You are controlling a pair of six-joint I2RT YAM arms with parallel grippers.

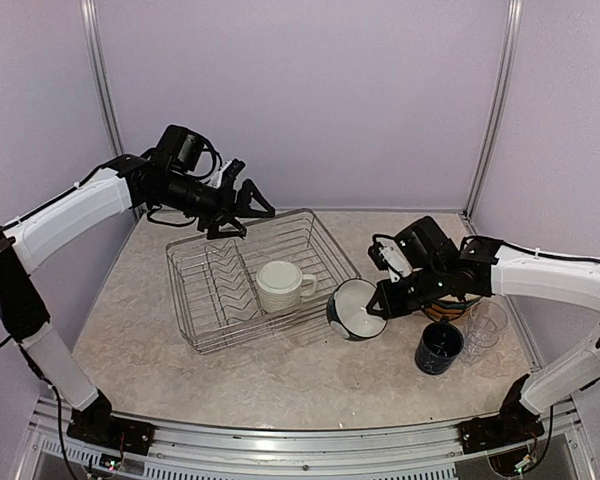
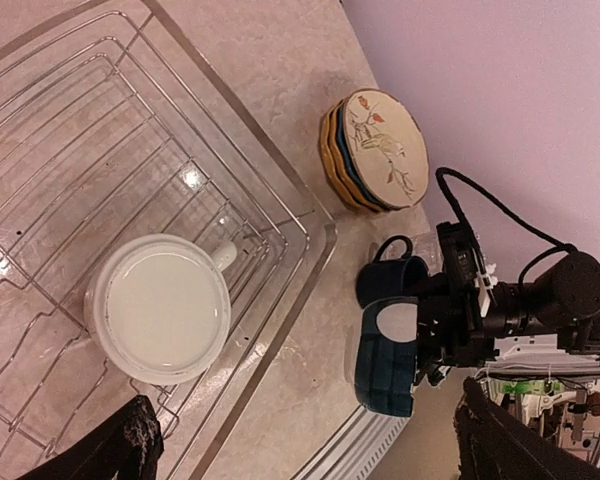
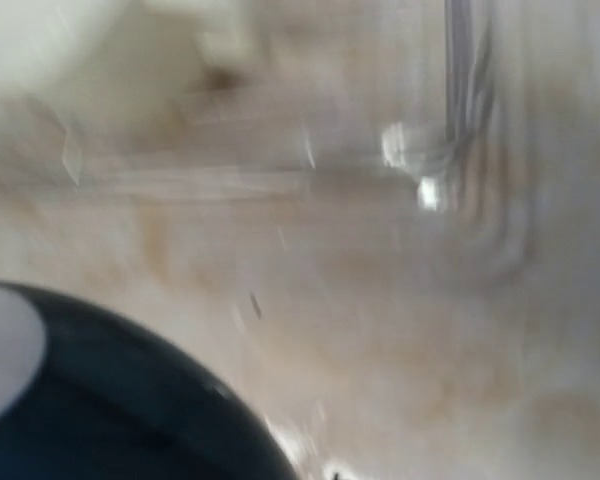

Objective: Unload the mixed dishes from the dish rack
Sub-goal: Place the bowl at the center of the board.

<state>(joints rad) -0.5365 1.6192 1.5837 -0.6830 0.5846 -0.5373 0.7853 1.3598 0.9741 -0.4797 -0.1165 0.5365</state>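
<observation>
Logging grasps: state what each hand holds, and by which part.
The right hand grips the teal-and-white bowl by its rim; the left hand is open, holding nothing.

Dish rack open above; cream mug occupies its middle.

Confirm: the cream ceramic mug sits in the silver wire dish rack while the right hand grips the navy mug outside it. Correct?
No: the right hand grips the tilted teal-and-white round bowl, not the navy mug, which stands free nearby. The top view shows it.
</observation>
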